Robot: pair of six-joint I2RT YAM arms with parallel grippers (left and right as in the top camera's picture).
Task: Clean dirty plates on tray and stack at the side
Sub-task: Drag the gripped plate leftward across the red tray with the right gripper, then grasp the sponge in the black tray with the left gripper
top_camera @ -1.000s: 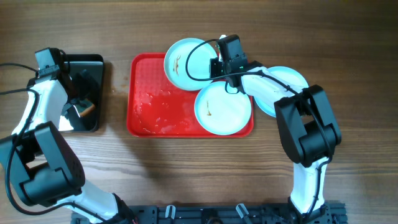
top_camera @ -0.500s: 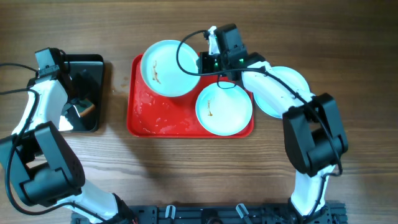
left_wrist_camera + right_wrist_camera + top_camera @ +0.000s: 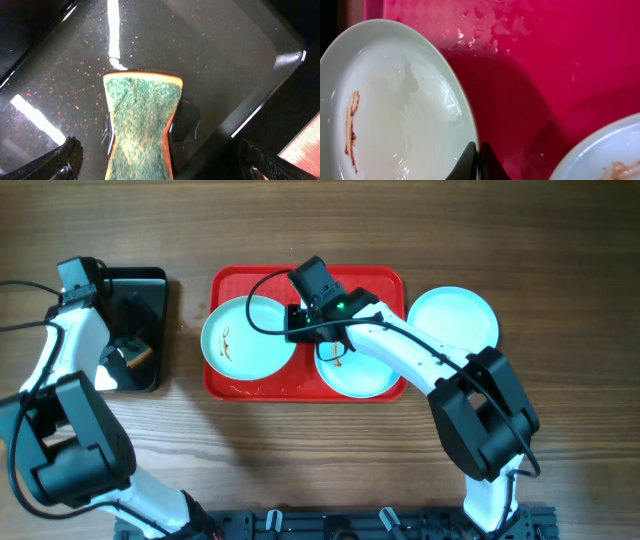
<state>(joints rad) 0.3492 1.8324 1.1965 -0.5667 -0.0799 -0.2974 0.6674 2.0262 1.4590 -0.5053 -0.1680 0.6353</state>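
Note:
The red tray [image 3: 300,280] lies mid-table. My right gripper [image 3: 300,332] is shut on the right rim of a streaked plate [image 3: 245,345] at the tray's left side; the wrist view shows the fingers [image 3: 479,160] pinching that rim [image 3: 395,110] above the wet tray [image 3: 545,60]. A second streaked plate [image 3: 365,368] sits on the tray's front right, partly under the arm, and also shows in the right wrist view [image 3: 612,155]. A third plate [image 3: 452,320] rests on the table right of the tray. My left gripper [image 3: 128,352] is open over a green sponge [image 3: 142,125], fingers [image 3: 162,162] apart.
A black tray [image 3: 150,290] at the far left holds the sponge and is wet and shiny. Water smears lie on the red tray's floor [image 3: 250,385]. Bare wooden table [image 3: 320,450] lies in front of the trays.
My right gripper has carried the streaked plate from the tray's back edge forward and left. The plate on the table at the right is now uncovered. The left arm has not moved.

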